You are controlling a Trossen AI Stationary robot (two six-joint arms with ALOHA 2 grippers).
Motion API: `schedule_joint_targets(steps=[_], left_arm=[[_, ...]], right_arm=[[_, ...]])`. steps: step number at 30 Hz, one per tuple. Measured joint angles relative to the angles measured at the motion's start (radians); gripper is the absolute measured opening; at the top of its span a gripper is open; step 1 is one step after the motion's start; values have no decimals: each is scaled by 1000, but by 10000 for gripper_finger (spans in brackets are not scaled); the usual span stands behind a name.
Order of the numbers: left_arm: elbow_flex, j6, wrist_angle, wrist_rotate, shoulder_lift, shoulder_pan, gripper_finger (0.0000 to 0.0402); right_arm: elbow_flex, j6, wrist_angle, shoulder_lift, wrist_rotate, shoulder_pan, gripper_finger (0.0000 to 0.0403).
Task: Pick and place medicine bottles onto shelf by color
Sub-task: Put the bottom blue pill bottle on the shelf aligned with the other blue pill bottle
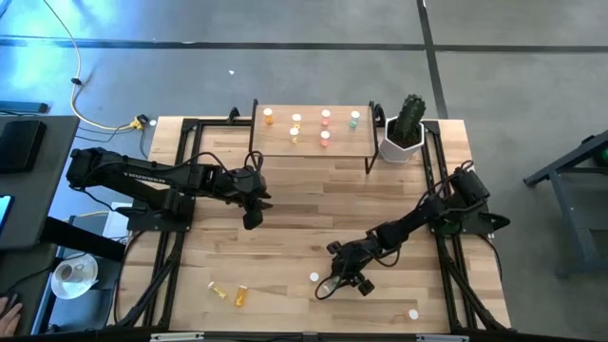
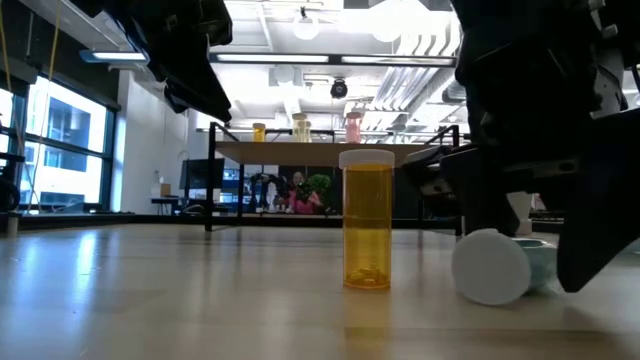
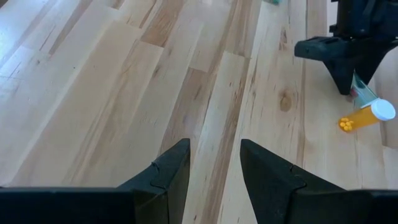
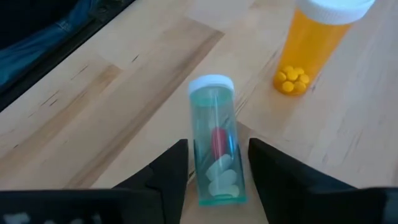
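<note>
A green medicine bottle [image 4: 216, 149] lies on its side on the table, its white cap [image 2: 490, 266] pointing away from my right gripper [image 4: 217, 171]. That gripper is open and low over the table's near middle [image 1: 349, 274]. Its fingers stand on either side of the bottle's bottom end, with a narrow gap on each side. An orange bottle [image 4: 311, 46] stands upright on its base just beyond [image 2: 367, 225]. My left gripper [image 3: 214, 165] hangs open over bare wood left of centre [image 1: 252, 214]. The shelf [image 1: 313, 142] at the far edge carries several bottles.
Two orange-yellow bottles [image 1: 217, 288] [image 1: 240, 296] lie near the front left edge. A white-capped bottle [image 1: 413, 313] is at the front right. A cactus in a white pot [image 1: 404, 133] stands right of the shelf. Bare wood lies between the arms and the shelf.
</note>
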Motion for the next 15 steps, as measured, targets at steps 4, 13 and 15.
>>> schedule_joint_targets(steps=[4,13,15], left_arm=[[0,0,0,0,0,0,131],[0,0,0,0,0,0,131],[0,0,0,0,0,0,131]], right_arm=[[1,0,-13,0,2,0,118],[5,1,-15,-1,10,14,79],[17,19,-25,0,13,28,86]])
